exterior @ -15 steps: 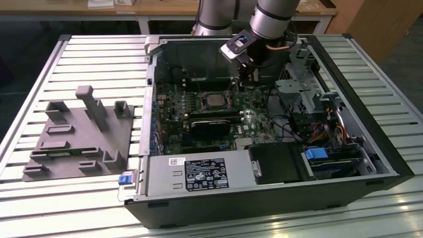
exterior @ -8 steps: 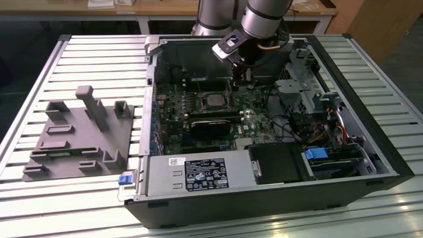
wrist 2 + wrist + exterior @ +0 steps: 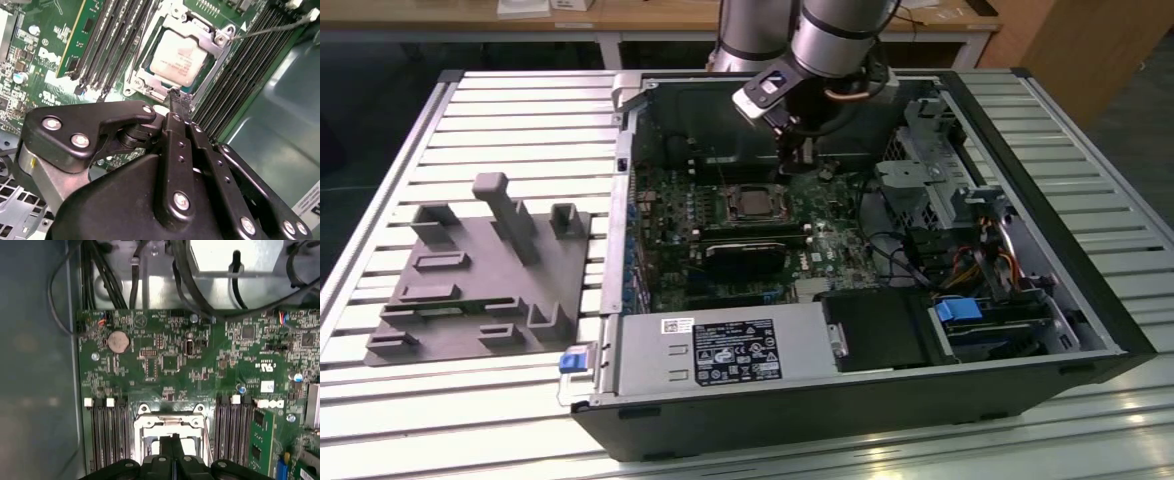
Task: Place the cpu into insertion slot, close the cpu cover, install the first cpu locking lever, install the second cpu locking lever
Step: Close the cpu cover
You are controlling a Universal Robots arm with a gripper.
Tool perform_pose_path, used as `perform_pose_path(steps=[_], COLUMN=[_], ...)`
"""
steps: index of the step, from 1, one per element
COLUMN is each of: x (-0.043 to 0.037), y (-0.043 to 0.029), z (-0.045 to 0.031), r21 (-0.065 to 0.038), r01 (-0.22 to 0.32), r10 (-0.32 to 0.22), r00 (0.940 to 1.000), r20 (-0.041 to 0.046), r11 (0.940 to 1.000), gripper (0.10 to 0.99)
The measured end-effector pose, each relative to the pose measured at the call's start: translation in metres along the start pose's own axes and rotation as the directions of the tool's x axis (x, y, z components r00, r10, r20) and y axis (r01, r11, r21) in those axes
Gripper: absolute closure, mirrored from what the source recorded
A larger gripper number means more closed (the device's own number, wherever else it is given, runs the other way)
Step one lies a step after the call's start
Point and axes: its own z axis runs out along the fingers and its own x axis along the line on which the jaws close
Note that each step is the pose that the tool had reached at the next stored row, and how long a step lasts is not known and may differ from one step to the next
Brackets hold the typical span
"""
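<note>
Fingers (image 3: 179, 107) pressed together beside the cpu cover (image 3: 220, 42), computer case (image 3: 854, 410) on slatted metal table (image 3: 520, 110), wooden desks (image 3: 654, 15) behind.

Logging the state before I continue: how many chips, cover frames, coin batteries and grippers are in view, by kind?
Flat square silver-grey cpu: 1
Thin silvery square metal cpu cover: 1
Round silver coin battery: 1
Black metal gripper: 1
Total: 4
</note>
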Motion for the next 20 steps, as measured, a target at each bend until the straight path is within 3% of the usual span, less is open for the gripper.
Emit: perform_pose_path(steps=[2,7,10,16,18,20], x=[0.0,-0.0001,-0.0003,-0.0006,-0.0007,-0.0009], y=[-0.0042,-0.0147,-0.0205,-0.0311,-0.0357,-0.04], z=[0.001,0.0041,0.0056,0.0089,0.011,0.0134], r21=[-0.011,-0.061,-0.098,-0.18,-0.191,-0.192], r01=[-0.001,-0.002,-0.002,-0.002,-0.002,-0.002], r10=[0.001,0.004,0.005,0.006,0.006,0.007], r00=[1.0,0.9997,0.9996,0.9997,0.9997,0.9997], r20=[0.0062,0.0226,0.0276,0.0255,0.0251,0.0251], r11=[0.9999,0.9982,0.9952,0.9837,0.9815,0.9813], gripper=[0.984,0.984,0.984,0.984,0.984,0.984])
